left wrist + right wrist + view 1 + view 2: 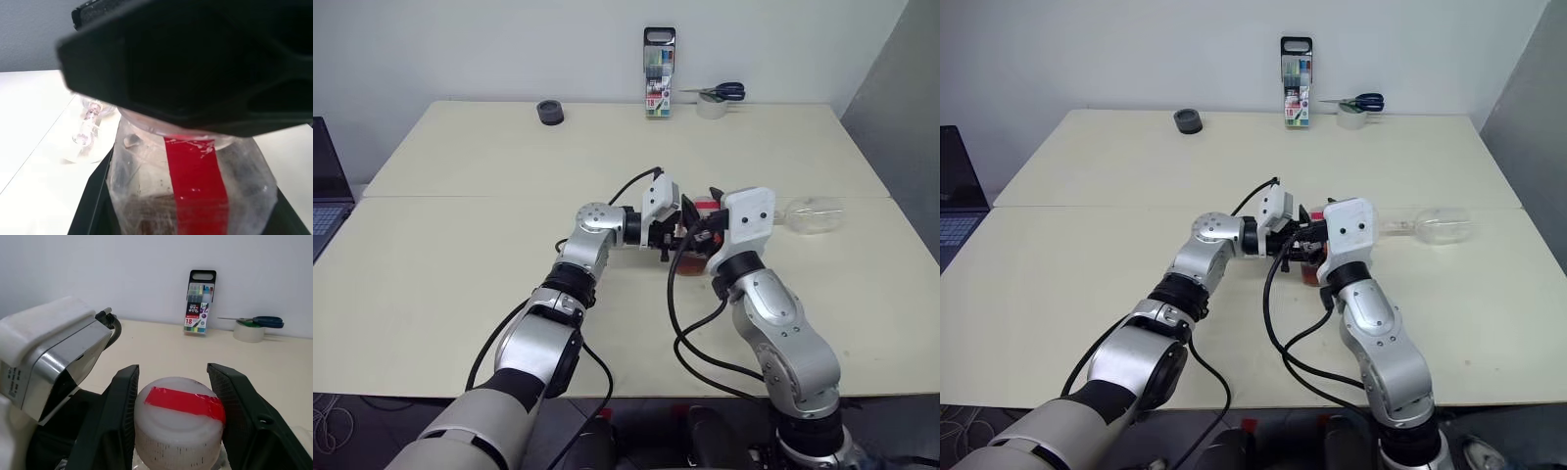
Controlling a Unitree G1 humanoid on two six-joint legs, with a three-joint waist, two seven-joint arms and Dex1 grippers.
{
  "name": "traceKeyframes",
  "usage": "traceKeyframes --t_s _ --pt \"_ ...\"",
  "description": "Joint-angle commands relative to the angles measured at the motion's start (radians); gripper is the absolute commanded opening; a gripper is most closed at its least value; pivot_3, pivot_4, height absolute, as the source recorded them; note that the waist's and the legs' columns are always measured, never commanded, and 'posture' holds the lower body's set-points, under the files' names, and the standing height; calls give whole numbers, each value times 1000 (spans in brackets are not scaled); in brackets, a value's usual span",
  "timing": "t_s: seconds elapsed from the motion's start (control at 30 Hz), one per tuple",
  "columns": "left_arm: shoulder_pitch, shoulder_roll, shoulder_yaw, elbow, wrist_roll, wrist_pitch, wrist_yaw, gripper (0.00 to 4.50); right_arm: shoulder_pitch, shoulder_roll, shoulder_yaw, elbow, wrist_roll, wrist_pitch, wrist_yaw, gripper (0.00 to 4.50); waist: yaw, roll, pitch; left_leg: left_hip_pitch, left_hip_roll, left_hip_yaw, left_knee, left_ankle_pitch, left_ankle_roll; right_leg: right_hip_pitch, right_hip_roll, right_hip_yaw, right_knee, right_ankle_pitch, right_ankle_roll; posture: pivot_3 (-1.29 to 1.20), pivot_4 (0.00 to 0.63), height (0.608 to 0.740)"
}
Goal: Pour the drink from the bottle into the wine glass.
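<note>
We held the bottle [195,191] upright over the middle of the table [460,255], our left fingers [98,200] clamped on its squarish body, which the left wrist view showed filling the space between them, the red label stripe running up it. What we could see of the drink [146,215] sat dark and brownish low in the bottle.

The relation that mattered was cap to right fingers. In the right wrist view the bottle's cap [178,428], whitish with a strip of red across its top, stood directly between our right fingers [120,416], one on either side, set close around it. We could not tell whether the pads were already touching it or stood a hair off. The bottle's long axis ran vertical, so the cap's turning axis lay roughly across the line our right gripper [178,421] pointed.

The wine glass [813,215] lay on its side on the table to our right, apart from both arms, its stem towards the bottle and nearer the right arm. We judged pouring had not begun: the cap was on, and the glass would need standing up first.
</note>
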State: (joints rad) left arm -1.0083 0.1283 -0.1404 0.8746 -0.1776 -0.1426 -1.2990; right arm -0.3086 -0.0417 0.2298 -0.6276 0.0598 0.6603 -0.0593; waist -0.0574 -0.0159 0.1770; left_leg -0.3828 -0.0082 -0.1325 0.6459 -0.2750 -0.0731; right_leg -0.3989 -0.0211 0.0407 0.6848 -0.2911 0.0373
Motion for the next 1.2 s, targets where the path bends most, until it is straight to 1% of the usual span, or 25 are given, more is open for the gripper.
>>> traceKeyframes --t_s 0.03,0.1,0.17,0.2,0.3,0.33,0.4,0.43,0.53,0.67,0.77,0.87,0.97,1.07,1.2 --pt "-26 3 16 -26 -6 -16 -6 1706 -8 -1 -10 -32 -19 -34 12 1887 0 0 0 0 0 0 0 0 0 0 0 0 0 0 0 0 150 740" --pt "-25 4 15 -26 -6 -14 -9 1706 -6 -9 -10 -30 -3 -37 42 1887 0 0 0 0 0 0 0 0 0 0 0 0 1 0 0 0 150 740" --pt "-27 10 12 -24 -4 -12 -22 1706 -21 -77 -18 -21 67 -40 176 1887 0 0 0 0 0 0 0 0 0 -1 0 0 1 0 0 0 150 740" --pt "-30 15 9 -21 -2 -13 -31 1705 -32 -122 -33 -14 109 -43 258 1887 0 0 0 0 0 0 0 0 1 0 0 0 1 0 0 0 150 740" --pt "-51 33 6 5 6 -30 -69 1699 -110 -340 -145 49 323 15 597 1887 0 0 0 0 -1 1 1 -1 1 0 0 0 1 0 0 0 150 740" --pt "-58 37 7 14 8 -38 -77 1698 -143 -399 -185 89 381 42 673 1887 0 0 0 0 -1 1 1 -1 1 0 0 0 1 0 0 0 150 740" --pt "-68 40 11 26 8 -50 -83 1689 -199 -475 -248 168 480 101 760 1887 0 0 0 0 0 0 1 -1 2 1 0 -1 0 0 0 0 150 740" --pt "-70 41 14 30 7 -53 -83 1689 -215 -488 -264 186 515 118 776 1887 0 0 0 0 0 0 0 -1 2 1 0 -1 0 0 0 0 150 740" --pt "-71 40 27 34 8 -57 -69 1688 -221 -478 -277 188 558 132 763 1887 0 0 0 0 0 0 0 -1 2 1 0 -1 0 0 0 0 150 740" --pt "-70 43 42 28 -4 -49 -64 1678 -188 -443 -272 138 516 87 688 3279 -4 0 0 -1 0 2 0 -1 2 -2 0 1 2 0 0 0 150 740" --pt "-72 41 55 21 -17 -30 -78 1672 -158 -436 -284 69 519 99 640 4344 -1 0 0 -3 0 1 1 -1 1 -5 -1 1 5 0 0 0 150 740" --pt "-74 40 64 19 -17 -21 -90 1671 -122 -429 -277 6 520 107 595 4351 0 0 0 -4 -1 1 2 0 1 -5 -1 1 5 0 0 0 150 740" --pt "-75 42 65 20 -17 -21 -97 1671 -111 -406 -248 -12 494 96 544 4351 0 0 0 -4 -1 1 2 0 1 -5 -1 1 5 0 0 0 150 740" --pt "-76 43 64 19 -19 -18 -107 1671 -120 -377 -229 9 454 67 501 4351 -1 0 0 -3 -1 1 2 0 1 -6 -1 1 5 0 0 0 150 740" --pt "-70 43 58 7 -17 -10 -126 1671 -144 -375 -208 69 378 18 476 4351 -1 0 0 -3 -1 1 2 0 1 -6 0 1 6 0 0 0 150 740"
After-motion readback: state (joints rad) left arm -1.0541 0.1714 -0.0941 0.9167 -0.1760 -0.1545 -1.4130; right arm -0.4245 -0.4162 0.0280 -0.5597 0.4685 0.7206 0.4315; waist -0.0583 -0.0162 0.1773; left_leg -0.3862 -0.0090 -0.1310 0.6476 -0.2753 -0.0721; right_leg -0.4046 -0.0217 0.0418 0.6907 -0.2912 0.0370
